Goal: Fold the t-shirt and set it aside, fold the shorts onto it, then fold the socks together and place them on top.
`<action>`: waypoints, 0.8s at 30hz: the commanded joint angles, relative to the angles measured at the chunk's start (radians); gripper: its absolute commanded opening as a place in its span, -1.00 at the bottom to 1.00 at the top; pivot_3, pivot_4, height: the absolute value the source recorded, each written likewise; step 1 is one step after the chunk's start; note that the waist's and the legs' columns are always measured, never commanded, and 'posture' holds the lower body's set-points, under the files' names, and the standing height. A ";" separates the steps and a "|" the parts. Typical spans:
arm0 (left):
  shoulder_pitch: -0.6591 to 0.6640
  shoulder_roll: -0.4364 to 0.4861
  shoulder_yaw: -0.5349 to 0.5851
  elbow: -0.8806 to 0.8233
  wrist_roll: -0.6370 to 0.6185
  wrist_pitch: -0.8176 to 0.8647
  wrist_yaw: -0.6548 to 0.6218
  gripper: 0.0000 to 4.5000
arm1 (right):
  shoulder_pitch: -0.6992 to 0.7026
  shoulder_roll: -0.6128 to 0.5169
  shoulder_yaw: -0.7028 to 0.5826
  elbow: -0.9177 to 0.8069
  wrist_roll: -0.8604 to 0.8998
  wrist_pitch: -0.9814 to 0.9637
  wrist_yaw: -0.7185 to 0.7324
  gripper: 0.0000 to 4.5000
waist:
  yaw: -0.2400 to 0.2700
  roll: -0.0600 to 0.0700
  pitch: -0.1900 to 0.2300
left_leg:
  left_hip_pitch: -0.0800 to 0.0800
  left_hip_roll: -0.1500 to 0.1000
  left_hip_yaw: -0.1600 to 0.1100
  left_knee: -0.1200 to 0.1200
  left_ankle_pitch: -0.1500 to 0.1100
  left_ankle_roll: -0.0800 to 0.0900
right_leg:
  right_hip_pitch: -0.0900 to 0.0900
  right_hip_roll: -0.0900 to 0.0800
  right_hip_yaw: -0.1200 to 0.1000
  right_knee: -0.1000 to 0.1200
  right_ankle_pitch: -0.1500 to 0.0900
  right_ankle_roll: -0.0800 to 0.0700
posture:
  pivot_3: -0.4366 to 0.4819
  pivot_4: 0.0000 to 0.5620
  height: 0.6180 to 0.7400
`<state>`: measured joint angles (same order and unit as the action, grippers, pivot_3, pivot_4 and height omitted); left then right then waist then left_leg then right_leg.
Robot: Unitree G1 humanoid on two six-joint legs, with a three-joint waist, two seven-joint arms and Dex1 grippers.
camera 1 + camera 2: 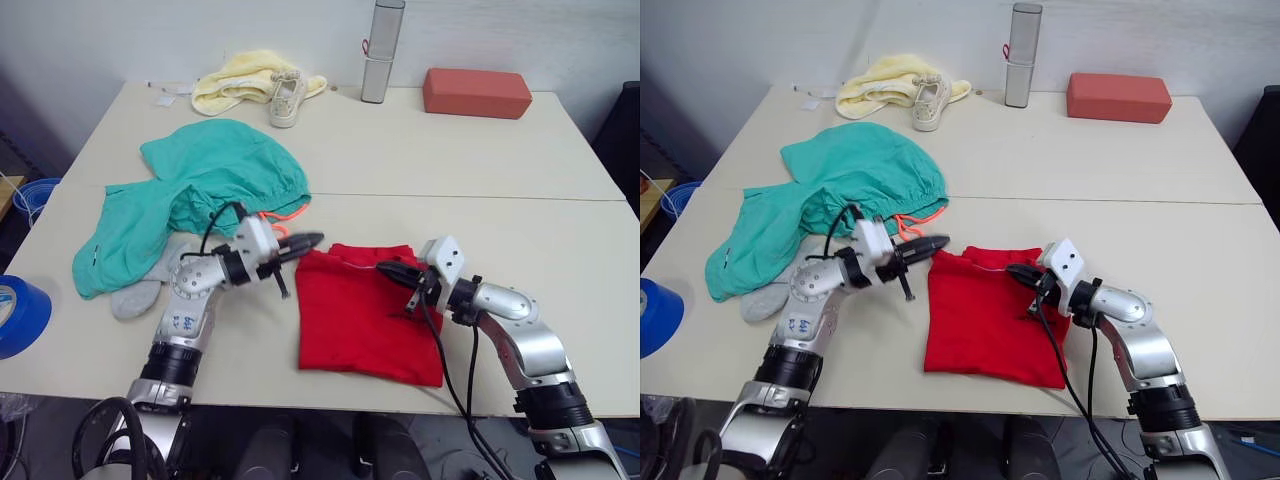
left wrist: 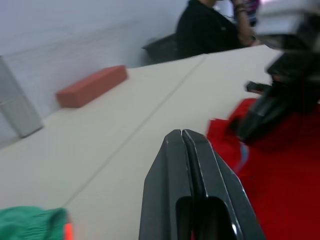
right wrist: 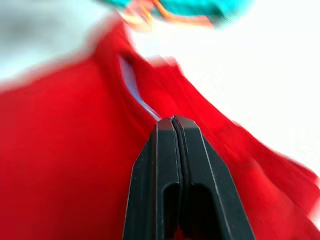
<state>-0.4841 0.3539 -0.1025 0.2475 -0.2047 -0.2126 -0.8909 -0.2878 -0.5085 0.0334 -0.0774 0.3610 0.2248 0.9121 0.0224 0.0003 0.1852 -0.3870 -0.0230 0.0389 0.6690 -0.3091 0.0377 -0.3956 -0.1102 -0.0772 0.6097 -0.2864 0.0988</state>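
Left eye view: t-shirt (image 1: 365,315) folded on desk (image 1: 450,160); both claws, left (image 1: 312,241) and right (image 1: 385,268), closed empty at its far edge; next, set it aside.

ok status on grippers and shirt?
Both shut, empty: left gripper, right gripper over the t-shirt, folded, lying flat. Shorts, socks heaped left. Nothing blocking.

T-shirt (image 1: 355,315), frame centre: bright red, unpatterned. Shorts (image 1: 200,190), left of centre: teal-green with a coral-orange drawstring (image 1: 285,215); socks (image 1: 140,290), lower left: light grey. Cloth (image 1: 235,80), upper left: pale yellow; block (image 1: 476,92), upper right: brick-red.
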 commanded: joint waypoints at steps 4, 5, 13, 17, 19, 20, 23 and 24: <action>-0.009 -0.006 -0.031 -0.016 0.030 0.137 0.031 -0.99 | -0.014 -0.071 0.003 0.048 -0.019 -0.015 0.073 -1.00 | 0.001 0.000 0.000 | 0.000 0.000 0.000 0.000 0.000 0.001 | 0.000 -0.001 0.000 0.000 0.000 0.000 | -0.05 -0.47 1.00; -0.011 -0.009 -0.038 -0.011 0.040 0.160 0.039 -0.99 | -0.020 -0.078 0.016 0.077 -0.040 -0.028 0.081 -1.00 | 0.001 0.000 0.000 | 0.000 0.000 0.000 0.000 0.000 0.001 | 0.000 -0.001 0.000 0.000 0.000 0.000 | -0.05 -0.47 1.00; -0.043 -0.049 -0.046 0.048 0.110 0.275 0.159 -0.99 | -0.087 -0.059 0.007 0.296 -0.186 -0.143 -0.050 -1.00 | 0.000 0.000 0.000 | 0.001 0.000 0.001 0.001 0.000 0.001 | 0.000 0.000 0.000 0.001 0.000 0.000 | -0.05 -0.47 1.00; -0.052 -0.073 -0.008 0.064 0.110 0.308 0.247 -0.99 | -0.091 -0.032 -0.032 0.319 -0.179 -0.160 -0.123 -1.00 | 0.000 0.000 0.000 | 0.001 0.000 0.000 0.001 0.000 0.000 | 0.000 0.000 0.001 0.001 0.000 0.000 | -0.05 -0.47 1.00; -0.051 -0.073 0.000 0.069 0.116 0.303 0.268 -0.99 | -0.081 -0.026 -0.041 0.310 -0.171 -0.151 -0.131 -1.00 | 0.001 0.000 0.000 | 0.000 0.000 0.000 0.001 0.000 0.000 | 0.000 -0.001 0.001 0.001 0.000 0.000 | -0.05 -0.47 1.00; -0.049 -0.072 0.002 0.069 0.115 0.308 0.270 -0.99 | -0.073 -0.026 -0.042 0.301 -0.163 -0.143 -0.130 -1.00 | 0.001 0.000 0.000 | 0.000 0.000 0.000 0.001 0.000 0.000 | 0.000 -0.001 0.001 0.001 0.000 0.000 | -0.05 -0.47 1.00; -0.042 -0.072 0.019 0.062 0.096 0.313 0.273 -0.99 | -0.035 -0.026 -0.038 0.257 -0.134 -0.135 -0.101 -1.00 | 0.001 0.000 0.000 | 0.000 0.000 0.000 0.001 0.000 0.000 | 0.000 -0.001 0.001 0.001 0.000 0.000 | -0.05 -0.47 1.00; -0.040 -0.070 0.024 0.056 0.088 0.304 0.263 -0.99 | -0.023 -0.026 -0.034 0.240 -0.127 -0.139 -0.088 -1.00 | 0.001 0.000 0.000 | 0.000 0.000 0.000 0.001 0.000 0.000 | 0.000 -0.001 0.001 0.001 0.000 0.000 | -0.05 -0.47 1.00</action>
<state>-0.5237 0.2822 -0.0967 0.3276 -0.0957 0.1017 -0.6250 -0.3366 -0.5361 0.0111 0.1994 0.2114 0.0867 0.8008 0.0238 -0.0001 0.1850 -0.3866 -0.0232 0.0391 0.6700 -0.3090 0.0380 -0.3952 -0.1110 -0.0766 0.6105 -0.2862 0.0992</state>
